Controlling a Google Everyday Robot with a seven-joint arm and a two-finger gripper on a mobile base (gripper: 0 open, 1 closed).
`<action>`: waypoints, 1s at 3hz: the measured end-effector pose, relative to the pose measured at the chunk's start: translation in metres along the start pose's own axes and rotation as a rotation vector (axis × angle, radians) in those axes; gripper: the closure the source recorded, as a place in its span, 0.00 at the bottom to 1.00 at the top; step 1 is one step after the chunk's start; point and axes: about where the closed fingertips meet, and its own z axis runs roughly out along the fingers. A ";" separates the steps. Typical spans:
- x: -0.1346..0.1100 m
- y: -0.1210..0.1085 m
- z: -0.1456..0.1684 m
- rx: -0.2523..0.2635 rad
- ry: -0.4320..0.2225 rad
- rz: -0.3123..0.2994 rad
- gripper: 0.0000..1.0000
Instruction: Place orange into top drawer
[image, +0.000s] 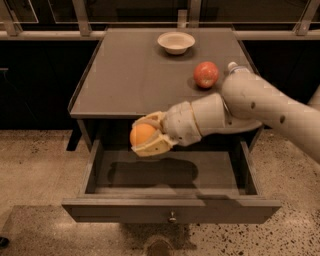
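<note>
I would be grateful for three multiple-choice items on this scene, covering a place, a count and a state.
1. Where is the orange? A on a shelf; B in the gripper, over the top drawer; C in a basket.
2. How many fruits lie on the tabletop? A none; B one; C three.
3. The top drawer is: A open; B shut; C missing.
Answers: B, the gripper clasps it above the drawer; B, only the red apple lies there; A, its inside shows.

Off-white rounded arm (260, 102) with dark dots; tan-fingered end effector (143, 135) above top drawer (115, 210)
</note>
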 end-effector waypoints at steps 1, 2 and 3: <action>0.070 0.022 0.011 0.082 -0.074 0.096 1.00; 0.125 0.036 0.021 0.143 -0.115 0.183 1.00; 0.162 0.035 0.027 0.175 -0.104 0.250 1.00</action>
